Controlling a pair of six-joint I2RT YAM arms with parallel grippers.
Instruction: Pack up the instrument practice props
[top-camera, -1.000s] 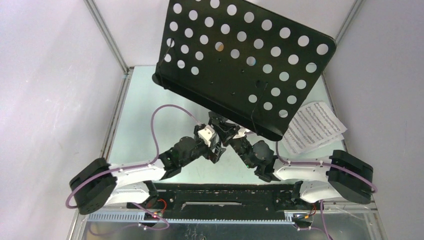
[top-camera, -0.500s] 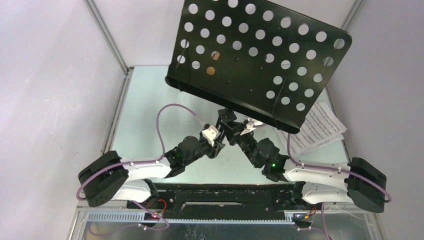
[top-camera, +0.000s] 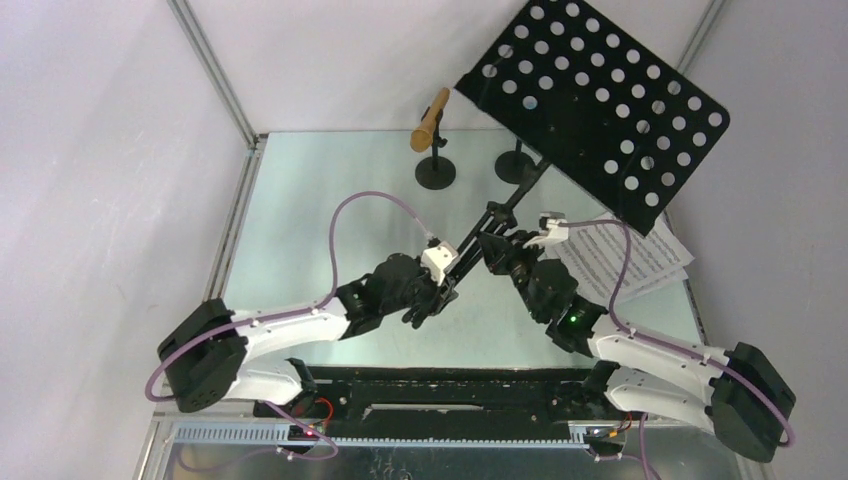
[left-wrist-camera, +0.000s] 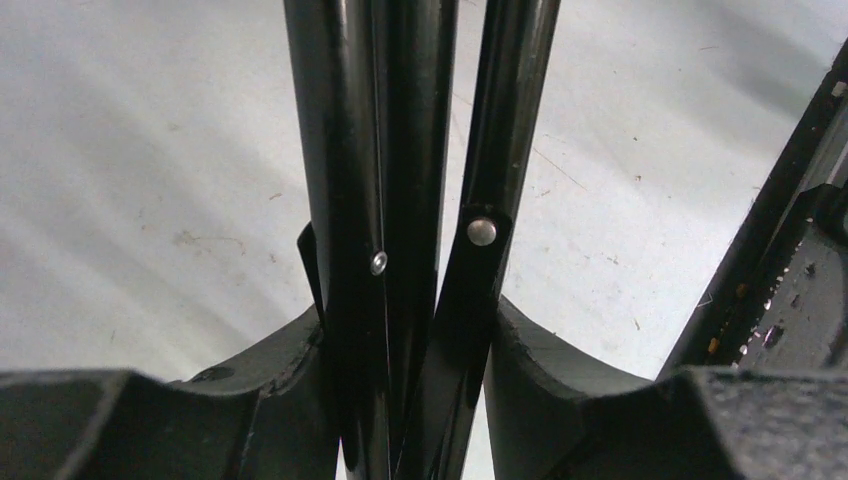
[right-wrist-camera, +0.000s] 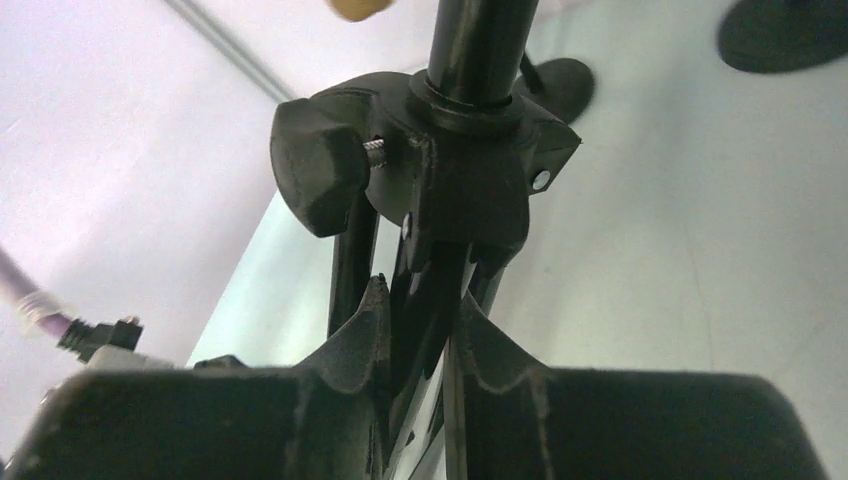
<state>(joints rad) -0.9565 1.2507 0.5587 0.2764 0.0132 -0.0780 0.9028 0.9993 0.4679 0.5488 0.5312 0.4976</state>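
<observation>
The black music rack lies tilted, its perforated desk high at the back right and its pole slanting down to the left. My left gripper is shut on the folded tripod legs at the low end. Just below the knobbed collar, my right gripper is shut on the same legs. A tan microphone sits in a black round-based holder; a second holder stands beside it. White sheet-music pages lie at the right.
Grey enclosure walls with metal corner posts border the pale tabletop. The two arms converge at the table's middle. The desk overhangs the right rear corner and part of the sheet pages.
The rack has swung so its desk went up and right, uncovering the microphone and both holders. The left gripper went from wide open to shut on the legs. The right arm moved to the right.
</observation>
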